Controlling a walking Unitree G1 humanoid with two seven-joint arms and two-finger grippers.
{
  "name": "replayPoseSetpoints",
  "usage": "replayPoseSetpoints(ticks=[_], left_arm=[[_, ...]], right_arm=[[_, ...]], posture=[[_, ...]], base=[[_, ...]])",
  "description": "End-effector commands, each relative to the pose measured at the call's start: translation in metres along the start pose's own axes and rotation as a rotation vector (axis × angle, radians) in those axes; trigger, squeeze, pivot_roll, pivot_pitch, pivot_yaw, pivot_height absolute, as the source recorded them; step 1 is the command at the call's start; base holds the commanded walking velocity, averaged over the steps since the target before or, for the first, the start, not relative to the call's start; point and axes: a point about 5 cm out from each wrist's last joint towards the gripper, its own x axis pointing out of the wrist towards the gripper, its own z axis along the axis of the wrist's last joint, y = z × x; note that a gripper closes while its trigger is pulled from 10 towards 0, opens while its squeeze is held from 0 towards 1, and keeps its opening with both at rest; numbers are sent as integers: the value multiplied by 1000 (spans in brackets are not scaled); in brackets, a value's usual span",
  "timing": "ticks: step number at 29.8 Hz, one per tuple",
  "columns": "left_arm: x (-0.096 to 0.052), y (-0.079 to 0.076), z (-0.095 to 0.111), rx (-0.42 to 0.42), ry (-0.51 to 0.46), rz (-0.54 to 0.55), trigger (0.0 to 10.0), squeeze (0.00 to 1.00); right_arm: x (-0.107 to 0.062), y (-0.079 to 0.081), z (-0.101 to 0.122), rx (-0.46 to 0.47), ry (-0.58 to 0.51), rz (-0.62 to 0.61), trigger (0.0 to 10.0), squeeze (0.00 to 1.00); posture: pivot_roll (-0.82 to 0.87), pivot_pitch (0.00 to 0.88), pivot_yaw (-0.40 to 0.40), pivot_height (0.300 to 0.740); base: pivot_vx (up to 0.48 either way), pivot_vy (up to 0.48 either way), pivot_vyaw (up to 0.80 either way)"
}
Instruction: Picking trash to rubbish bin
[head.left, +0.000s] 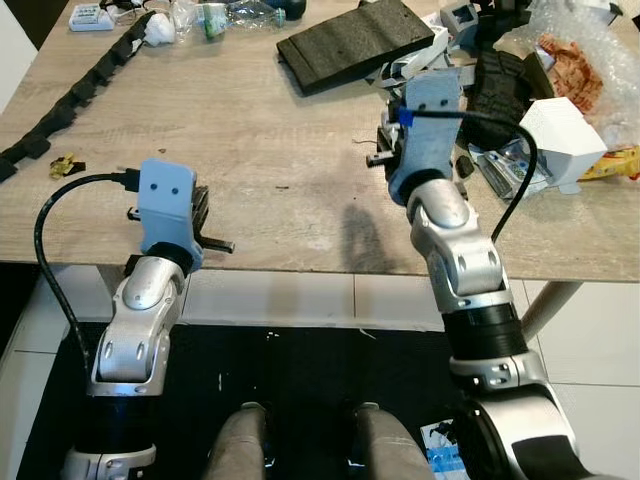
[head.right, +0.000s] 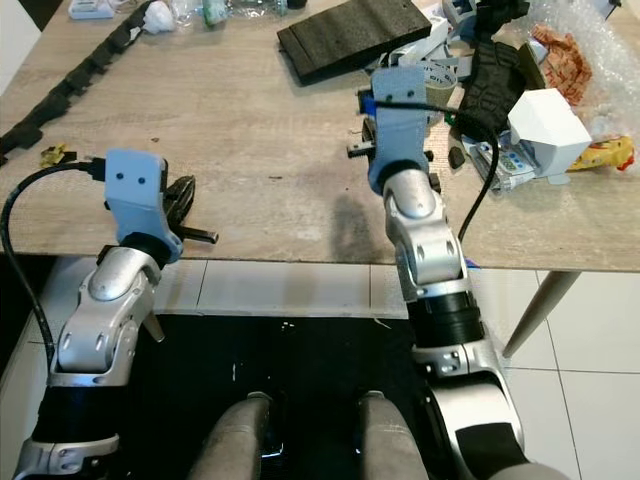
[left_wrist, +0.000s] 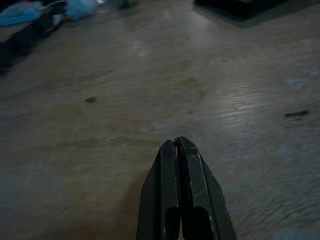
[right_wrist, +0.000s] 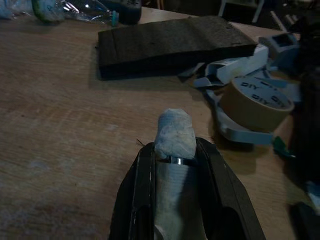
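Between my right gripper's (right_wrist: 175, 160) fingers sits a small whitish bottle-like object, clamped, raised above the wooden surface (right_wrist: 65, 125) before a black foam slab (right_wrist: 170, 44). Left gripper (left_wrist: 181, 150) rests pressed together, empty.
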Motion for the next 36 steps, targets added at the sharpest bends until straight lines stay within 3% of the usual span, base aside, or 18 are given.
replayPoseSetpoints(ticks=[1, 2, 3, 5, 12, 19, 24, 36], left_arm=[[-5, 5, -11, 17, 40, 26, 10000, 0], [-7, 6, -14, 13, 39, 36, 10000, 0], [-10, 6, -17, 3, 38, 51, 10000, 0], [-11, 5, -18, -4, 32, 53, 10000, 0], [-7, -6, -16, -25, 1, 46, 10000, 0], [-5, -14, -15, -23, -2, 21, 10000, 0], [-2, -14, -15, -3, -12, 4, 10000, 0], [1, -16, -13, 3, -7, -11, 10000, 0]], right_arm=[[-3, 0, 2, -27, -31, -5, 10000, 0], [-4, -1, 2, -67, -46, -17, 10000, 0], [-6, -2, 3, -172, -89, -43, 10000, 0], [-7, -2, 1, -178, -93, -38, 10000, 0], [-23, -10, -13, -59, -93, 9, 10000, 0], [-34, -12, -31, -45, -84, -12, 10000, 0], [-47, -8, -42, 36, -80, -17, 10000, 0], [-51, -8, -48, 70, -83, -16, 10000, 0]], posture=[[12, 162, 9, 740], [5, 155, 8, 740], [-1, 146, 5, 740], [-7, 137, -1, 740], [-12, 119, -13, 740], [8, 95, 0, 740], [10, 84, 16, 740], [20, 85, 29, 740]], base=[[0, 0, 0], [0, 0, 0], [0, 0, 0], [0, 0, 0], [0, 0, 0], [0, 0, 0], [0, 0, 0], [0, 0, 0]])
